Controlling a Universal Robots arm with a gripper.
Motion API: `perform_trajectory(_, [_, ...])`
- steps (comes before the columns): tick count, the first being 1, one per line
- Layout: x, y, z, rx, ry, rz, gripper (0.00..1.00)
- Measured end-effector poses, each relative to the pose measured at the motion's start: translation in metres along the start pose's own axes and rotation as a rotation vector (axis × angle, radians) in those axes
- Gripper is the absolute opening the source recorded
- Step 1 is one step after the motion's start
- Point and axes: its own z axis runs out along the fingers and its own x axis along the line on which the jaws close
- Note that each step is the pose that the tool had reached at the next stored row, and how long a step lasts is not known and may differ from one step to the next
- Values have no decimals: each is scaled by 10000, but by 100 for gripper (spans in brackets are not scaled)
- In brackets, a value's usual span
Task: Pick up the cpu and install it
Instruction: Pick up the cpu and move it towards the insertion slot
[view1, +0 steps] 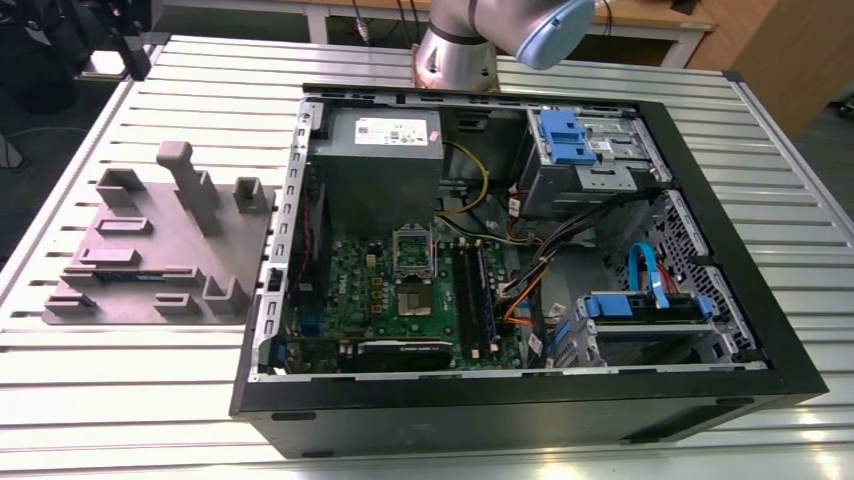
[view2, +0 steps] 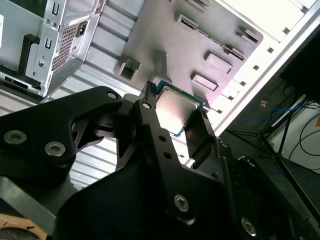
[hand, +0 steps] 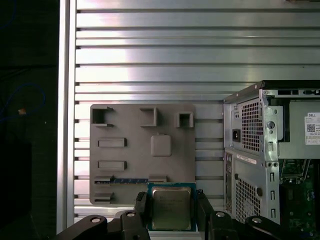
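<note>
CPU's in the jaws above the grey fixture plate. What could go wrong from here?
1. The jaws pinch the cpu only by two thin edges; it may slip or tilt.
2. The socket sits close beside the memory slots, with loose cables nearby; the wide gripper could snag them.

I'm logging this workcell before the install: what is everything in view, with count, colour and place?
cpu: one, silvery top, held in the gripper.
fixture plate: one, grey-purple, on the table, at the exterior view's left of the computer case.
computer case: one, black, open, on the table.
power supply: one, grey, inside the case.
motherboard: one, green, inside the case.
table: one, silvery, slatted.
robot arm: one, silvery, beyond the case.
gripper: one, black, shut on the cpu.
</note>
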Motion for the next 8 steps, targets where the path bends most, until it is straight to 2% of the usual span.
perform_trajectory(8, [-19, 0, 0, -1, 0, 0, 47])
